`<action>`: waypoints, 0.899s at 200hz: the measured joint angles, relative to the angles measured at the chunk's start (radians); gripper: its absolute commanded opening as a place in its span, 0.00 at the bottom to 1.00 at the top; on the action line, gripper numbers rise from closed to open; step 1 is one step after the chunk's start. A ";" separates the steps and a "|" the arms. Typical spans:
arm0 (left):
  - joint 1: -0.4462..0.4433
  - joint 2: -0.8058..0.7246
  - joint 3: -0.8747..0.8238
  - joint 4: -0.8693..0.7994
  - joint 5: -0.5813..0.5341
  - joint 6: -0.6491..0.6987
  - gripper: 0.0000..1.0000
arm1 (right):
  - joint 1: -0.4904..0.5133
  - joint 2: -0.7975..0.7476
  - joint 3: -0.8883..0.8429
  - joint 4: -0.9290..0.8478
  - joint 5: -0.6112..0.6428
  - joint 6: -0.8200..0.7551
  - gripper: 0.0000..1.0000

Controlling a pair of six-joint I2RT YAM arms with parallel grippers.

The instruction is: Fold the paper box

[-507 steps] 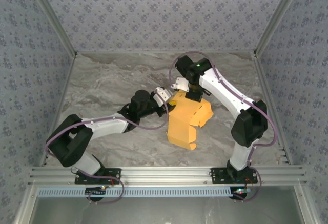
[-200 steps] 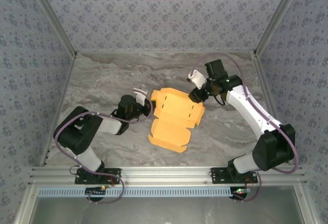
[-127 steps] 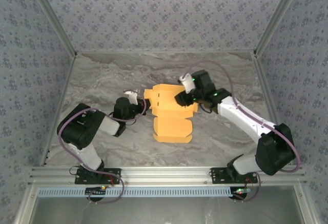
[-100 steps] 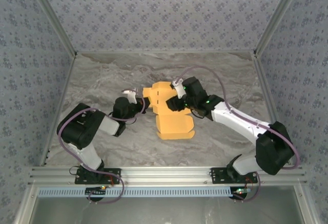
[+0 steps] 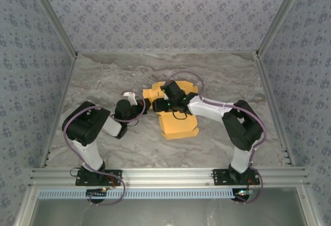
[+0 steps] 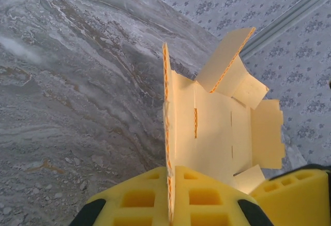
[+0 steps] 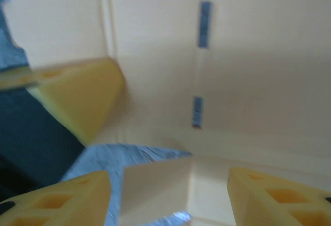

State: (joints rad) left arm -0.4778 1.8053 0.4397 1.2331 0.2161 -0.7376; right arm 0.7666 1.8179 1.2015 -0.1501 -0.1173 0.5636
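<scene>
Where open tabletop [image 5: 103,89] lies on its near side, the paper box [image 5: 178,125] sits mid-table, flaps up. Left claw [image 6: 169,184] clenched on its left edge, arm folded low. Right claw [image 7: 168,179] released, fingers spread over the far panel, elbow bent back.

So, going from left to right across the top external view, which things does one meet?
left arm's elbow → left gripper → paper box → right arm's elbow
</scene>
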 measured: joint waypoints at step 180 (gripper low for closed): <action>0.065 0.159 0.043 0.063 0.087 -0.024 0.00 | 0.019 0.076 -0.015 -0.013 0.063 -0.084 0.66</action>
State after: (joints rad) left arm -0.4126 1.9644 0.4824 1.2957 0.3027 -0.7612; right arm 0.7853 1.8942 1.1862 -0.1635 -0.0547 0.4801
